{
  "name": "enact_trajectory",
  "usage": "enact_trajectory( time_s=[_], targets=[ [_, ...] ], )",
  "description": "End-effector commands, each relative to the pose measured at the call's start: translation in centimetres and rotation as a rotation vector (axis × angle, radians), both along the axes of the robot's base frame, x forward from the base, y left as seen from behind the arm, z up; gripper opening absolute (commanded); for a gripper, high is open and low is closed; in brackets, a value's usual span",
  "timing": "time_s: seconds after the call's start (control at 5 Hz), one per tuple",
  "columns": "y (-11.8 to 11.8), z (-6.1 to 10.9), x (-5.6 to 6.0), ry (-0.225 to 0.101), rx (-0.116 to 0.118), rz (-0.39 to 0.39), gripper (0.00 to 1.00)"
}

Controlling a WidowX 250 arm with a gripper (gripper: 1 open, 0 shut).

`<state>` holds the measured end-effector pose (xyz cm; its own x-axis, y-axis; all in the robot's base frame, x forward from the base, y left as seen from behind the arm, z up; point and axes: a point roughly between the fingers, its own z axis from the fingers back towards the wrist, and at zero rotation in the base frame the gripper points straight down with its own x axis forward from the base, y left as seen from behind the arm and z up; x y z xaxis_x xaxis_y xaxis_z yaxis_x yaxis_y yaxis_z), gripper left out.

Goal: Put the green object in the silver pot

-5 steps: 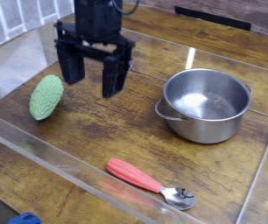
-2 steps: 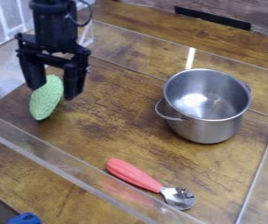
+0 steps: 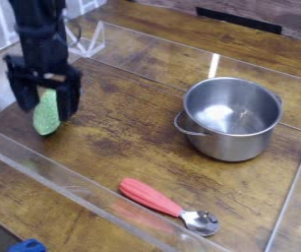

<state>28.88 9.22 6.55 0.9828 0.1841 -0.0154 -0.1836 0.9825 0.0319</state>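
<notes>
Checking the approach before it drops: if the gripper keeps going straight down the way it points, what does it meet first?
Most likely the green object: the open gripper points down right over it, though depth is hard to judge.

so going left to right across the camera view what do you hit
gripper over the green object → red-handled spoon → silver pot

Wooden table (image 3: 127, 138) — bearing green object (image 3: 45, 118), silver pot (image 3: 229, 118), red-handled spoon (image 3: 166, 206).
</notes>
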Motion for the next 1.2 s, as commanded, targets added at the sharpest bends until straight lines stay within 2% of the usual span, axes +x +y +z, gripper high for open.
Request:
enact_trajectory(
  time_s=[0.0,0.2,0.6,1.0],
  targets=[
    [1.7,-0.1,0.7,-0.062,0.002,0.02,1.0],
    [2.8,-0.5,1.3,-0.07,-0.002,0.038,1.0],
    [2.3,-1.7,2.4,-0.085,-0.008,0.087,1.0],
    [2.9,-1.9,2.5,-0.093,-0.009,0.128,1.0]
  ],
)
